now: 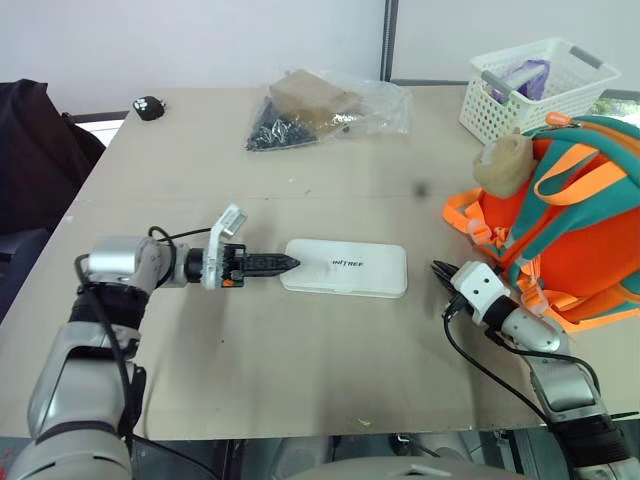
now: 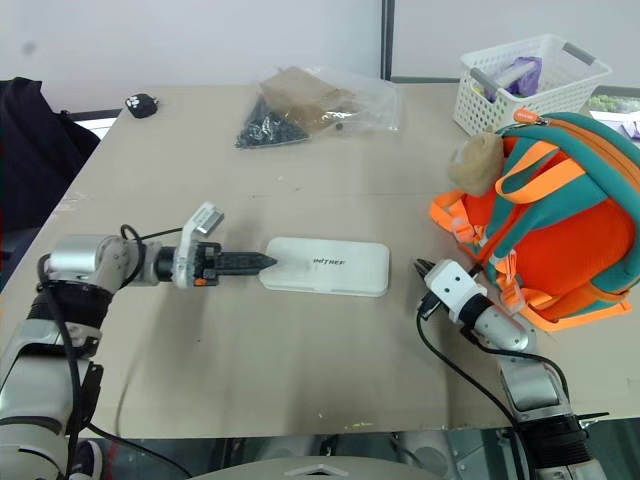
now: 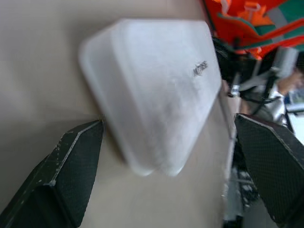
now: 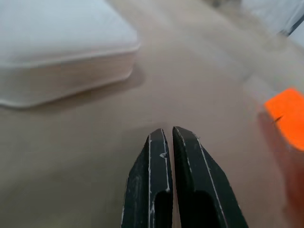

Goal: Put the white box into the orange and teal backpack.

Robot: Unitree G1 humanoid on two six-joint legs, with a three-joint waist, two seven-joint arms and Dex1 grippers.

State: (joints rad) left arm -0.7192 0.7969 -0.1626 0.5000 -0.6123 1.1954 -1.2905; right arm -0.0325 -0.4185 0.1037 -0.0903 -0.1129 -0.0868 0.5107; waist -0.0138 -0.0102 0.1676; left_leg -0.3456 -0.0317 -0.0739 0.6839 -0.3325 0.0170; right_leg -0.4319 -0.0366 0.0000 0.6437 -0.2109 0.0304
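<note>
L gripper (image 1: 290, 263): level, spread wide, tips at box end.
R gripper (image 4: 173, 137): fingers pressed together, empty.
Box (image 1: 346, 267): flat white, rounded corners, mid-table.
Backpack (image 1: 580, 225): rounded orange/teal, right.

The table (image 1: 300, 350) is evenly and softly lit with faint shadows, while both wrist views are blurred.

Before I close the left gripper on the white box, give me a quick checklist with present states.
1. Left gripper open: ok.
2. White box flat on the table, its end between the left fingers: ok.
3. Right gripper shut, holding nothing: ok.
4. Right gripper apart from the box: ok.
5. Orange and teal backpack opening ready for the box: cannot tell.
</note>
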